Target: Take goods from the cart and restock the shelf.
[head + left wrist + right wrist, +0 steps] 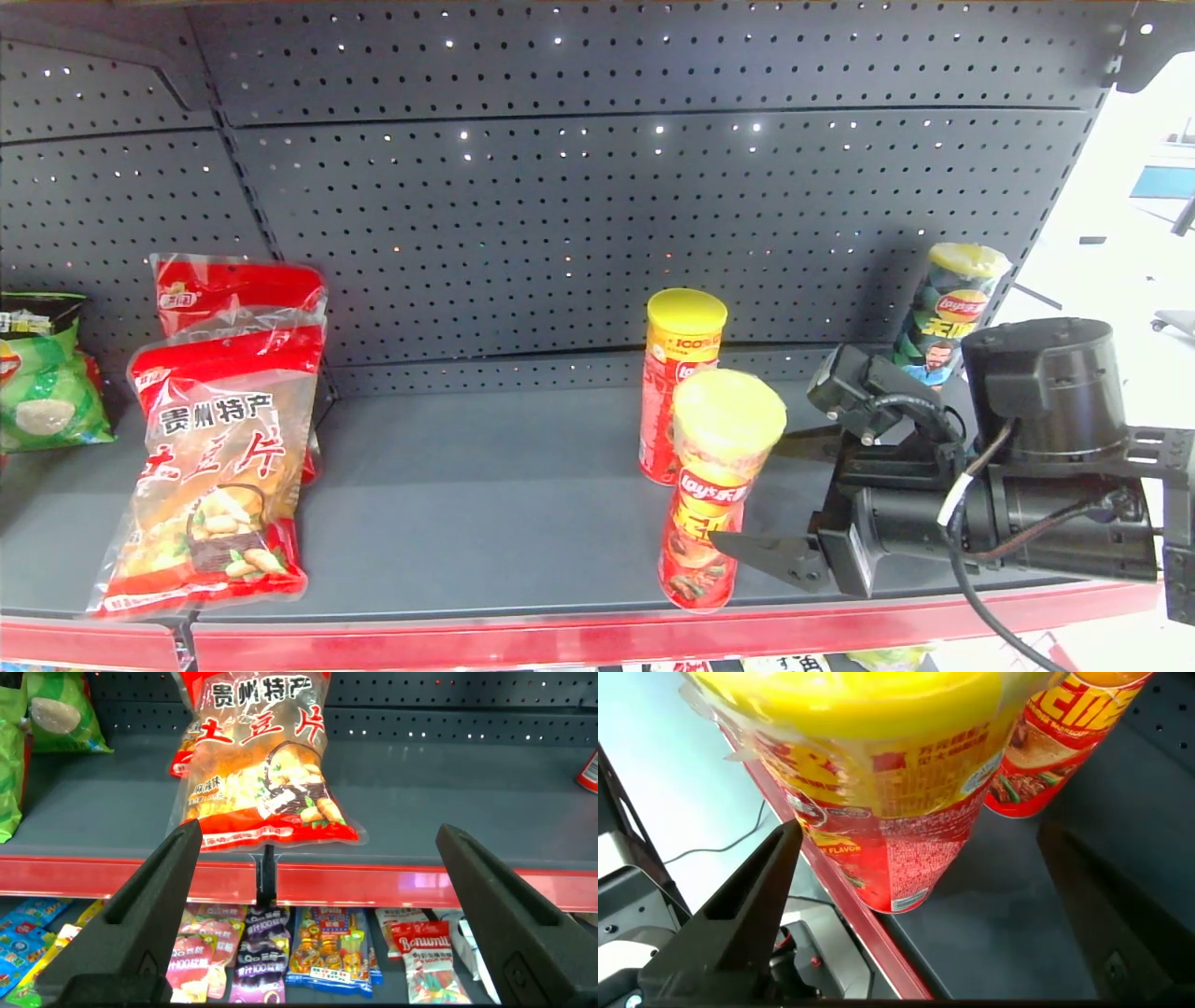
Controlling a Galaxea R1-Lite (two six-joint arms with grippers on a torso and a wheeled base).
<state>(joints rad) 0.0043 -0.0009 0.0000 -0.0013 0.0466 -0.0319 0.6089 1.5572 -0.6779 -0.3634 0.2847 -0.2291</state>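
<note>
The right tool [747, 495] is spread open, one finger low and just beside the foot of the front red chip can [714, 485], the other behind it on the far side. The can therefore sits between the fingers, but neither finger clearly presses on it. The can is tilted outward on the shelf [485, 504], close to the red front lip [560, 639], with a second red can [680, 383] just behind it and a green can [952, 313] well apart at the back right. The step in hand looks like letting go of a placed can. Doing it well means keeping the fingers wide and drawing the tool straight back toward the robot's right, level with the shelf, so the low finger does not sweep the can's foot. The can is tall and narrow and so near the lip that a small nudge forward could tip it off; any contact should push inward, toward the pegboard. The left tool [318, 859] hangs open and empty in front of the lip, facing the red snack bag [262, 775], and is best left clear of this work.
</note>
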